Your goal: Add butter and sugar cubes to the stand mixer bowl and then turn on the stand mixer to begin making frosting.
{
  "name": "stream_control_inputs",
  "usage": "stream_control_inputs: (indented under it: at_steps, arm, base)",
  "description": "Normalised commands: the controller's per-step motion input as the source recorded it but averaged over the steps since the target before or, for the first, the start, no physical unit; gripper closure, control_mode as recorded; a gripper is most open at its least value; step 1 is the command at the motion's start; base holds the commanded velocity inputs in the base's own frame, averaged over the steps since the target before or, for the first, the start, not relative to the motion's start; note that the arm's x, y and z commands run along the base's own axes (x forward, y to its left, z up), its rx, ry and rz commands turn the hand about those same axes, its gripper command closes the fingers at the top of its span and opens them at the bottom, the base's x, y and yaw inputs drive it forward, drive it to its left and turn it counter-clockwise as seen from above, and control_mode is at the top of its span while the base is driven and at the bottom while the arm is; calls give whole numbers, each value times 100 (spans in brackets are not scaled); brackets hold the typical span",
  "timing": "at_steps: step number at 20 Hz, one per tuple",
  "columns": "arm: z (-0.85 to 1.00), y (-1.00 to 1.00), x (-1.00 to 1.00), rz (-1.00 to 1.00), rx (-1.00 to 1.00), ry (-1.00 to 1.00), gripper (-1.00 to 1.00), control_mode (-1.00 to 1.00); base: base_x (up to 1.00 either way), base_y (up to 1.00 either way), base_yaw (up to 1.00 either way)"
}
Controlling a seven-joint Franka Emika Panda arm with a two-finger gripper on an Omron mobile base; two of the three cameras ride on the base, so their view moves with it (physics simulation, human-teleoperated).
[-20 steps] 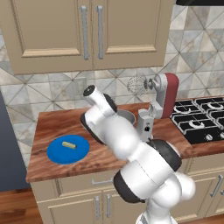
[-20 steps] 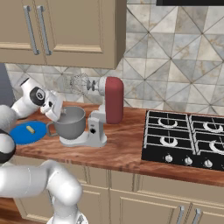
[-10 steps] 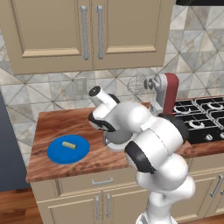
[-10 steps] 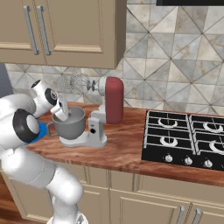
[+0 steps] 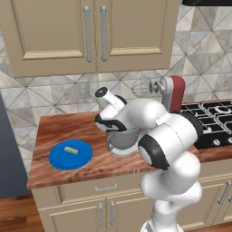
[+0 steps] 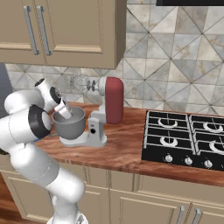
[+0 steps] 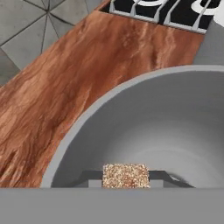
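My gripper (image 7: 126,180) is shut on a speckled beige sugar cube (image 7: 126,174), held just inside the rim of the grey stand mixer bowl (image 7: 157,118). From the base, the gripper (image 5: 109,125) hangs over the left edge of the bowl (image 5: 122,138), which sits on the stand mixer's light grey base. The mixer's dark red head (image 5: 177,92) is tilted up, its wire whisk (image 5: 141,86) clear of the bowl. The butter (image 5: 70,150), a small yellow stick, lies on the blue plate (image 5: 61,159) left of the bowl. In the right base view, the gripper (image 6: 65,112) reaches into the bowl (image 6: 71,126) beside the mixer (image 6: 112,100).
A black gas stove (image 6: 185,136) lies right of the mixer on the wooden counter (image 6: 122,148). Tan wall cabinets (image 5: 90,34) hang above the tiled backsplash. The counter's left end (image 5: 38,149) is just beyond the plate.
The arm has swung right from the plate side and lowered the gripper to the bowl's rim. The jaws stay shut on the sugar cube.
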Motion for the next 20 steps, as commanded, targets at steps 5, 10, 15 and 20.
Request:
stream_control_inputs:
  at_steps: [5,10,15,20]
  arm:
    - [-3,0,-9,10,2,0,-100,-100]
    - [7,1,-13,5,2,0,-100,-100]
    - [75,13,-36,11,8,-12,-100,-100]
    - [74,27,-43,18,8,-6,-100,-100]
  base:
    - [0,0,0]
    - [0,0,0]
    - [0,0,0]
    - [0,0,0]
